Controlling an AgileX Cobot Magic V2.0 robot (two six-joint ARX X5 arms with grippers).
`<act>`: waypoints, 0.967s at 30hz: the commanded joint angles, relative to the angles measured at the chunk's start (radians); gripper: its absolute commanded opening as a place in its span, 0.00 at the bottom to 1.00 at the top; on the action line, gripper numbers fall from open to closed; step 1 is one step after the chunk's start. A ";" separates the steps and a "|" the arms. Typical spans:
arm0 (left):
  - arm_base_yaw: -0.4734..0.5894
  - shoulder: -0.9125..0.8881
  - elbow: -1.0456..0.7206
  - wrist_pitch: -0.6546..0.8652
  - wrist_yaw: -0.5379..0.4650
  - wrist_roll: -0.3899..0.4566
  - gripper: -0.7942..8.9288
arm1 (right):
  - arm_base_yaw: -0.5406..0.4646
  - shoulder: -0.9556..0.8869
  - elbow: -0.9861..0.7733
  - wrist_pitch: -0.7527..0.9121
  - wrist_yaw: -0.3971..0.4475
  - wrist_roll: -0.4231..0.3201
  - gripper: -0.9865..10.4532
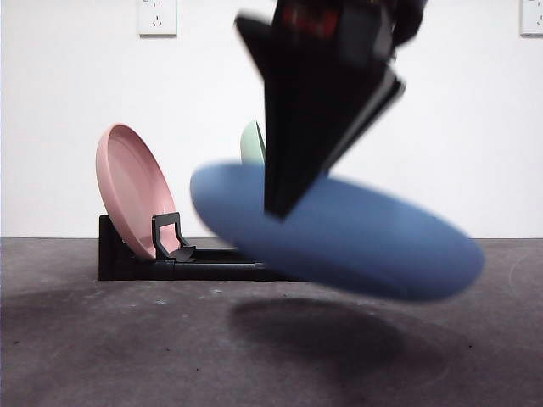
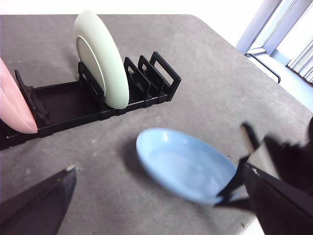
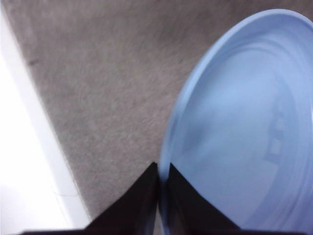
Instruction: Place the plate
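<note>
A: Nearest first: what has the right tool (image 1: 284, 199) got?

B: The round pale-blue plastic plate (image 1: 339, 237). Its two black jaws are pinched almost together on the plate's rim, one on the inner face and one on the outer. The plate hangs clear of the grey felt-covered desk (image 1: 102, 356), tilted, with its shadow on the desk beneath it. It is blurred, so I judge it to be in motion.

A: And the left tool (image 2: 161, 196)?

B: Spread wide with nothing between the jaws. It waits near the desk's front and looks down on the blue plate and the rack.

A: What lies beyond?

B: The long black plastic dish rack (image 2: 93, 105). A round pink plate (image 1: 136, 191) leans at one end, and a round pale-green plate (image 2: 102, 58) stands upright further along. Between those two the rack bed is open, and past the green plate there are a few empty dividers.

A: So how should the step be done well?

B: In my judgement, lower the blue plate and level it in front of the rack, since it is still too tilted to lie flat. Bring it in from above, set it down flat on the desk, and keep it off the green plate. The hold is on the rim only, so move slowly; let go only once the plate is seated.
</note>
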 commanded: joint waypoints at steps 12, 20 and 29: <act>-0.004 0.006 0.018 0.008 -0.006 0.008 0.66 | 0.083 0.193 -0.002 0.121 0.173 0.037 0.10; -0.004 0.006 0.018 0.008 -0.005 -0.006 0.66 | 0.109 0.201 0.001 0.121 0.172 0.108 0.23; -0.004 0.012 0.018 0.008 -0.005 0.001 0.66 | 0.012 0.057 0.162 0.035 -0.024 0.131 0.43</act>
